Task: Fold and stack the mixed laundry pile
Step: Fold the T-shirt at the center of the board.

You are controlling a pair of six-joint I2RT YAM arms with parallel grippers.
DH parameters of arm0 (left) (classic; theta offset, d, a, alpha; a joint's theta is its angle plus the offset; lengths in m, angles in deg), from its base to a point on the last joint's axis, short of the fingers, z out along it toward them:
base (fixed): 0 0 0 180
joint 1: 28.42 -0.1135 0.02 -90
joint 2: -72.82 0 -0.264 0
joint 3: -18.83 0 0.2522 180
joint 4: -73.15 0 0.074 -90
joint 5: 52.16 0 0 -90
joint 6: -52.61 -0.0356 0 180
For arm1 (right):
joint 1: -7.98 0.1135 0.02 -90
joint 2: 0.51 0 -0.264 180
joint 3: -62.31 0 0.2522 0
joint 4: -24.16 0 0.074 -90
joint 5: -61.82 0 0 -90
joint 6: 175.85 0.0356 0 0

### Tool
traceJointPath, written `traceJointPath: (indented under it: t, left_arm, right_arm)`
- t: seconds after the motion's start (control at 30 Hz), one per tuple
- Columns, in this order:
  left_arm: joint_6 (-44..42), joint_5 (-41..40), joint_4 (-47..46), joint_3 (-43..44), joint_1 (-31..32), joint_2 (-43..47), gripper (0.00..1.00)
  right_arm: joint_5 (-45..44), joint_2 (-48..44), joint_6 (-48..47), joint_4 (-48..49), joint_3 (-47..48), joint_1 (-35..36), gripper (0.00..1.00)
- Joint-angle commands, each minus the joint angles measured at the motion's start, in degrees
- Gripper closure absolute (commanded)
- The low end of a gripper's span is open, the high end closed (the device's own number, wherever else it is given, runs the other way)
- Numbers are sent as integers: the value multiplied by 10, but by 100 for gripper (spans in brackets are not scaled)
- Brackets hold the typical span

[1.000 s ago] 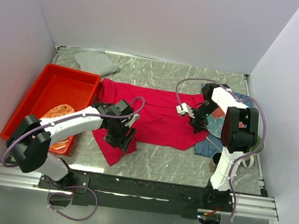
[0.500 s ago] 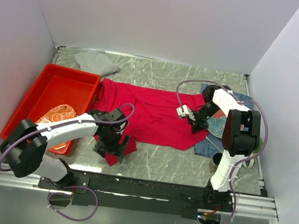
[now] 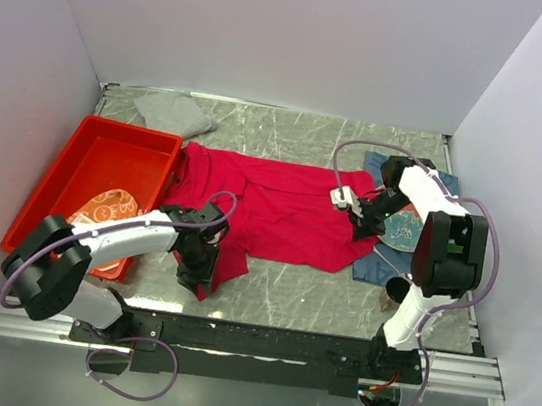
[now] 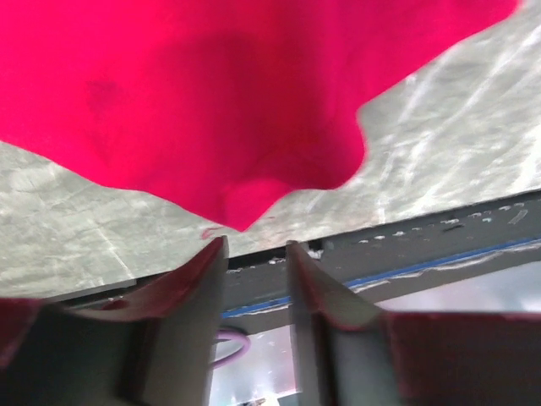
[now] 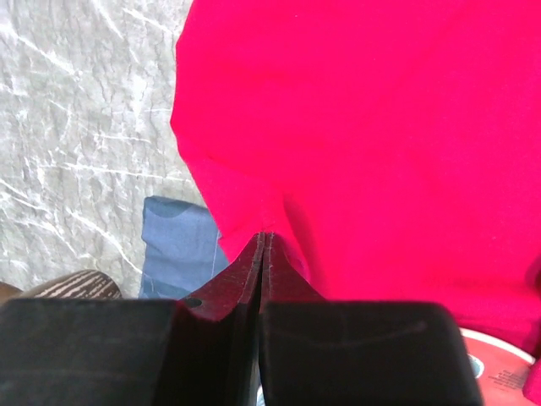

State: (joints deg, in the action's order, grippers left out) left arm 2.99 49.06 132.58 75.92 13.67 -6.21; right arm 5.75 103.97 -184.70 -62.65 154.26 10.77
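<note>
Nothing is folded or stacked yet. Your crimson shirt lies spread on the counter right of the red tray. Your right pincer is clamped on the shirt's far edge. Your left pincer is narrowly parted and empty at the tray-side corner. The grey garment behind the tray and the patterned cloth inside it still wait.

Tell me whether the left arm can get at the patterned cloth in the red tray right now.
Probably yes: the left gripper is open and empty, and the patterned cloth lies exposed in the red tray close beside it.
</note>
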Motion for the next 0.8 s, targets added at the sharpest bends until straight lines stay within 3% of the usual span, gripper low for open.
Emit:
traceJointPath:
  t: [0.0, 0.23, 0.3, 0.33, 0.4, 0.77]
  left_arm:
    - [27, -13, 10, -3, 7, -19, 65]
    - [31, -34, 13, -6, 20, -63, 69]
    - [29, -42, 9, -4, 23, -74, 78]
    - [28, -45, 11, -2, 23, -77, 90]
    - [24, -55, 16, 7, 26, -78, 99]
    - [-3, -145, 114, 148, 20, -30, 99]
  right_arm:
    - [35, -24, 12, -3, -3, -9, 100]
    - [61, -33, 15, -19, 2, -24, 100]
    - [61, -37, 15, -19, -1, -25, 100]
    - [62, -39, 15, -19, -3, -25, 100]
    - [63, -44, 14, -22, -4, -25, 100]
    - [74, -58, 41, -7, 2, -55, 100]
